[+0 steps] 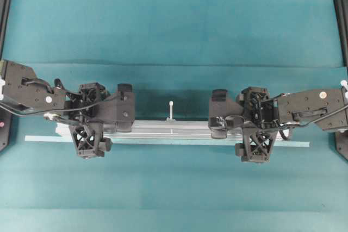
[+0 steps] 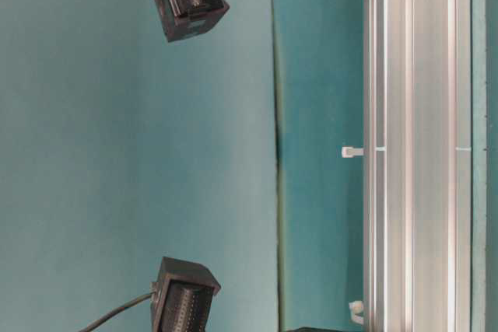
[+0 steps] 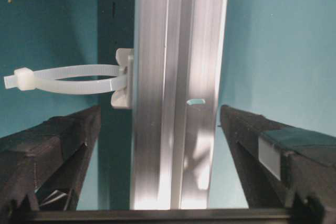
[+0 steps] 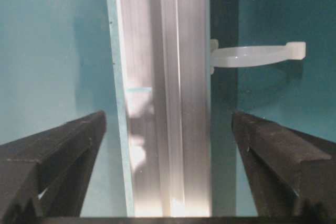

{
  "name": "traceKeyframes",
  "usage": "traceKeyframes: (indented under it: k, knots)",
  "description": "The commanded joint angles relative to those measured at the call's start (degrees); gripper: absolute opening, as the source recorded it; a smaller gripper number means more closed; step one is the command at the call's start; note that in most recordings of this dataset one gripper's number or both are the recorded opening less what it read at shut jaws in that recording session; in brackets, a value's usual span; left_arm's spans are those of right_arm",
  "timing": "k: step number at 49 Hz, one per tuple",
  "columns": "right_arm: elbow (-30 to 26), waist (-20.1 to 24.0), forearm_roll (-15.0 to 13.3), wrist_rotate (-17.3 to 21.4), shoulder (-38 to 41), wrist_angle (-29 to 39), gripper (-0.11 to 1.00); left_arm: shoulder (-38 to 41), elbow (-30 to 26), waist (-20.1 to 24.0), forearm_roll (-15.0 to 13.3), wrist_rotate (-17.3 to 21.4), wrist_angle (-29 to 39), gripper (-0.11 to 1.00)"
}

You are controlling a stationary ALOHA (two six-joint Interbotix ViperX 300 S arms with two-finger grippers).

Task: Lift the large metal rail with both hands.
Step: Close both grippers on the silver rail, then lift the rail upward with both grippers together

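Both grippers stand spread, straddling the large metal rail (image 1: 174,130) with nothing pinched: the left gripper (image 3: 157,145) near 1 end, the right gripper (image 4: 168,145) near the other. The likely risk is unequal closing or lifting, which would tilt the rail (a finger could also snag a white zip-tie loop (image 3: 68,80)). The rail lies flat on the teal table (image 1: 174,25), long axis left-right in the overhead view.

A robotics lab bench: a table draped in plain teal cloth (image 1: 174,20), two black robot arms reaching in from left (image 1: 32,92) and right (image 1: 315,104), and black frame posts (image 1: 341,14) standing at the table's far corners.
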Motion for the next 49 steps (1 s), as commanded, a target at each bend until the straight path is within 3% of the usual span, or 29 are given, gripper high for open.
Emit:
traceKeyframes:
  k: [1,7,12,16,43,49]
  knots:
    - [-0.26,0.09,-0.09,0.26,0.62,-0.26,0.92,-0.35,-0.35,0.18,0.18,-0.09,-0.88,0.95]
    - [-0.53,-0.18,-0.09,0.26,0.70,-0.26,0.67,-0.53,0.26,0.09,0.18,0.09,-2.90,0.81]
    - [-0.88,-0.26,0.09,0.09,0.88,-0.26,0.39,-0.62,0.53,-0.18,0.18,0.18,-3.08,0.53]
    - [-1.14,-0.26,0.26,0.00,1.05,-0.26,0.38,-0.62,0.62,-0.18,0.18,0.26,-3.16,0.36]
    - [-1.14,-0.26,0.44,0.00,1.05,0.00,0.38,-0.70,0.09,-0.09,0.18,0.18,-2.99,0.36]
    - [-2.46,-0.26,1.41,0.09,-0.26,2.72,0.38,-2.11,-1.23,-0.18,0.18,0.09,-0.88,0.36]
